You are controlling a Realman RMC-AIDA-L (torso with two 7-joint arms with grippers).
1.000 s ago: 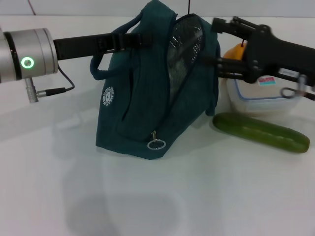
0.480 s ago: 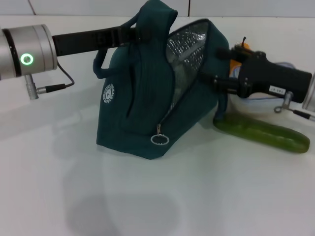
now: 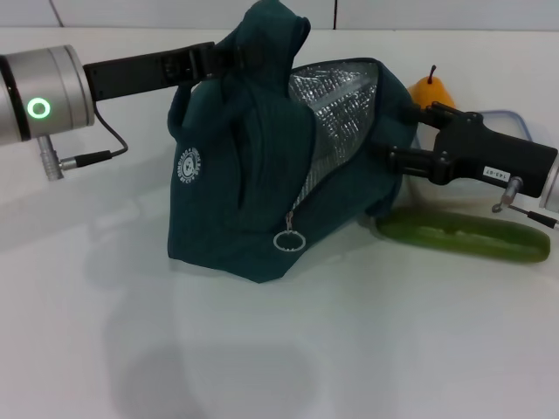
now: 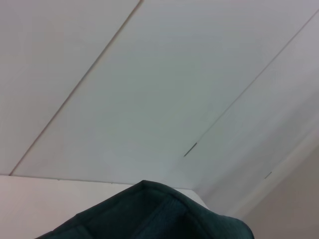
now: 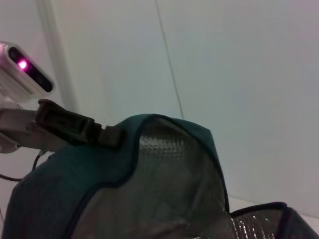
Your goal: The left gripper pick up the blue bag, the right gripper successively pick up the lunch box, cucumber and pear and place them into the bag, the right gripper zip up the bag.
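Bag stands on the table, its top pinched by the left hand, silver lining filling the right wrist view, while only the head view shows the right hand at its opening, jaws wide open, beside cucumber and pear.

My blue bag stands unzipped, its silver lining showing. Beside it lies the green cucumber; the orange pear stands upright behind.
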